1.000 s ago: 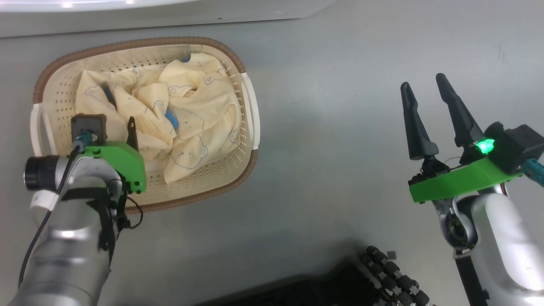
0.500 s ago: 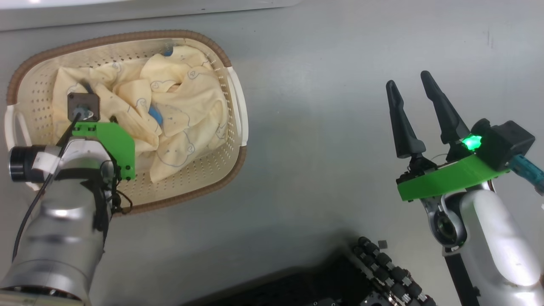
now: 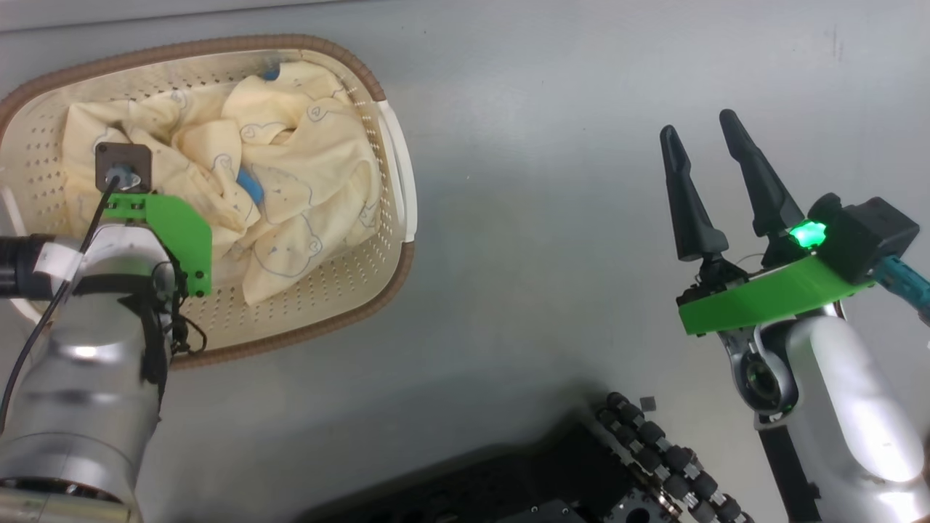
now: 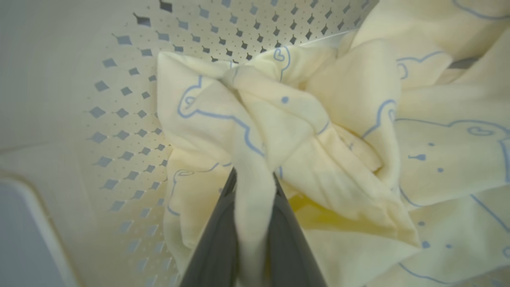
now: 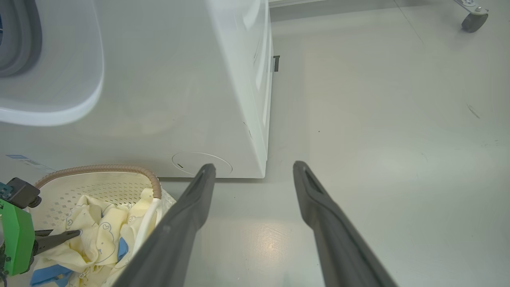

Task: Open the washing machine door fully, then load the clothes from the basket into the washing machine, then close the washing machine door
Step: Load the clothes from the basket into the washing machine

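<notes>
Closing since a second ago, the left fingers (image 4: 215,247) are now pinching a fold of the clothes (image 4: 303,131) inside the basket (image 3: 349,283), which is sitting on the floor (image 3: 545,218) at the left. Further right, the right fingers (image 3: 690,211) are hovering wide open and empty above bare floor. Beyond the basket, the washing machine (image 5: 179,99) is standing.

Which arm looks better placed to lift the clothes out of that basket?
Left. The left end effector is down in the basket, closed on a fold of the clothes. The right end effector hangs open over the floor, apart from the basket.
</notes>
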{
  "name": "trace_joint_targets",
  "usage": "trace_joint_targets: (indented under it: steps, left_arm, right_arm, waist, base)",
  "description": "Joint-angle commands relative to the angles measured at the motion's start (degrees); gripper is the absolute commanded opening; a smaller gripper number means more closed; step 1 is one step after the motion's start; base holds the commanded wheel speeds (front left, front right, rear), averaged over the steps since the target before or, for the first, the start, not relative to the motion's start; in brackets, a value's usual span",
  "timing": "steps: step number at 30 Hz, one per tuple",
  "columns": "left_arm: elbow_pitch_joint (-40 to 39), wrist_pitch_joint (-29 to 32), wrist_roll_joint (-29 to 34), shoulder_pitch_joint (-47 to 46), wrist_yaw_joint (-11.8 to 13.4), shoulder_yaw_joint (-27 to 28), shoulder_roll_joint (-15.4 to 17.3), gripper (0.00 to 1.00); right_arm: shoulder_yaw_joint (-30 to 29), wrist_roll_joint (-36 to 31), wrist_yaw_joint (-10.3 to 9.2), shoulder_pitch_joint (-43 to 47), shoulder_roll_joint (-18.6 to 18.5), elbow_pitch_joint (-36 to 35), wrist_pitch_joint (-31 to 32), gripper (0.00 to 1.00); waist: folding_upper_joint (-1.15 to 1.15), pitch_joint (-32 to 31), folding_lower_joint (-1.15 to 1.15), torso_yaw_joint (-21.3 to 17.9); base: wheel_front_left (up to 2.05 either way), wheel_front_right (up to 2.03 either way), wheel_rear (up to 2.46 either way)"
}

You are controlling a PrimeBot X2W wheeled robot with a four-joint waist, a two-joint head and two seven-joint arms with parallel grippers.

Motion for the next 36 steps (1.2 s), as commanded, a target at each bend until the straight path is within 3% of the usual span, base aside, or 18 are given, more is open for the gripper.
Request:
trace_joint_targets:
  steps: [1,12,19,36]
  left_arm:
    - [-0.58,-1.07,-0.48,0.61,-0.21,1.03,1.97,0.0]
    - [-2.48,-12.85,-3.02,3.95,-3.13,1.54,0.46,0.0]
    - [-5.99,-15.75,-4.96,7.69,-4.49,2.34,-1.21,0.0]
    - [-34.74,-16.05,-5.48,26.87,-5.09,5.81,-3.29,0.0]
  right_arm:
    - [0.29,0.4,-0.16,0.93,-0.01,-1.55,-0.54,1.0]
    - [-1.82,-0.44,-0.16,1.42,-1.08,-1.69,-0.54,1.0]
    - [-1.8,-0.56,-0.16,2.43,-2.06,-1.33,-0.54,1.0]
    - [-2.06,-0.42,-0.16,8.54,-5.04,-0.2,-0.54,1.0]
  waist:
    - [0.0,-0.04,-0.01,0.28]
    - [0.0,-6.51,-0.01,3.83]
    - [0.0,-11.97,-0.01,6.22]
    - [0.0,-27.88,-0.01,11.19]
  base:
    - [0.0,0.0,0.0]
    - [0.0,0.0,0.0]
    - [0.0,0.0,0.0]
    - [0.0,0.0,0.0]
